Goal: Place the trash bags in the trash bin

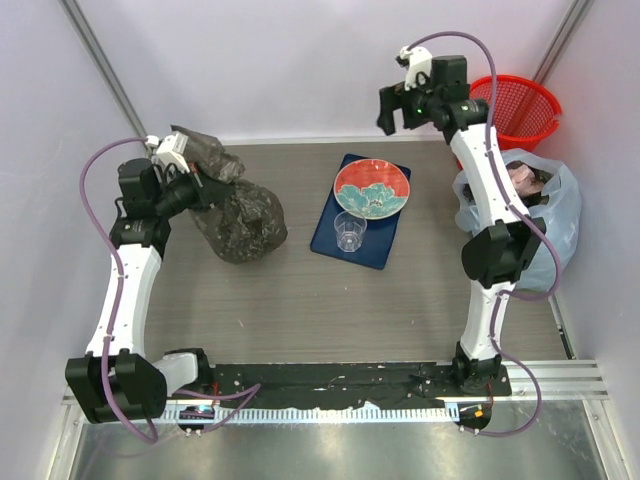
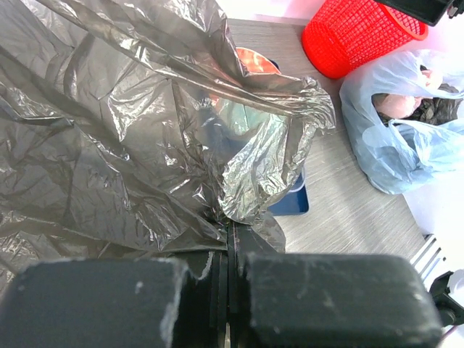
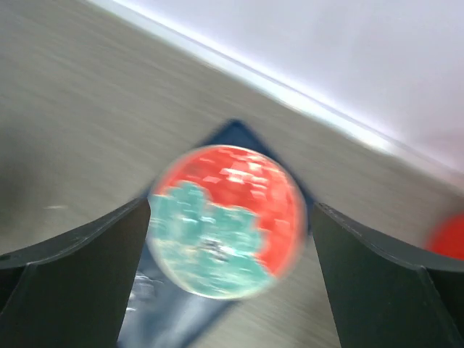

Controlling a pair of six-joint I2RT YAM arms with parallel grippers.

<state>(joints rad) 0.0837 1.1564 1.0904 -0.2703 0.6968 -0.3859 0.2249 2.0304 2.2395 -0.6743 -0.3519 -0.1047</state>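
Pinching a fold of the dark grey-brown trash bag (image 1: 240, 220) between its shut fingers, the left end effector (image 2: 228, 255) holds it at the far left of the bench (image 1: 300, 300), where the rest of the bag hangs from the grip. The right end effector (image 1: 395, 110) hangs raised and wide open, and its wrist view shows the red and green plate (image 3: 225, 232) between its fingers. The red trash bin (image 1: 520, 105) stands in the far right corner, well apart from the bag, just behind a pale blue bag (image 1: 562, 215).

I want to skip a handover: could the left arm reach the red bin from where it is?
Probably not. The left gripper, shut on the grey bag, is at the far left; the red bin sits in the far right corner, beyond the right arm.
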